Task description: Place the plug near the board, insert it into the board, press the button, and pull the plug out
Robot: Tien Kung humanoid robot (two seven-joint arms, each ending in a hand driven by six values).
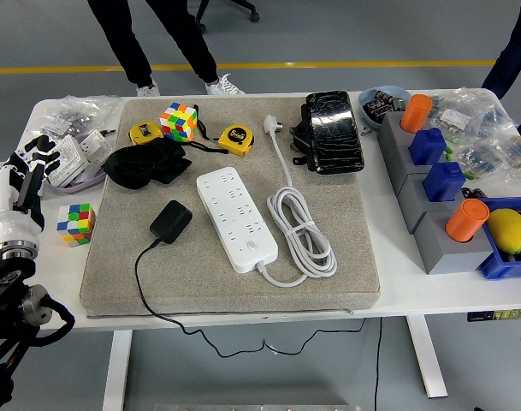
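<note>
A white power strip [236, 217] lies diagonally on the grey mat [328, 282], its white cord [304, 233] coiled to its right. A black plug adapter [170, 221] rests on the mat to the left of the strip, its thin black cable [145, 287] trailing off the table's front edge. My left hand [20, 175] hovers at the table's far left, well away from the plug, fingers relaxed and holding nothing. The right arm is out of view.
Two Rubik's cubes [76, 223] [179, 121], two yellow tape measures [236, 138], a black cloth [145, 163] and a black pouch [333, 130] lie around. Grey blocks with orange and blue pieces [435, 188] stand right. A person's legs [157, 43] are behind the table.
</note>
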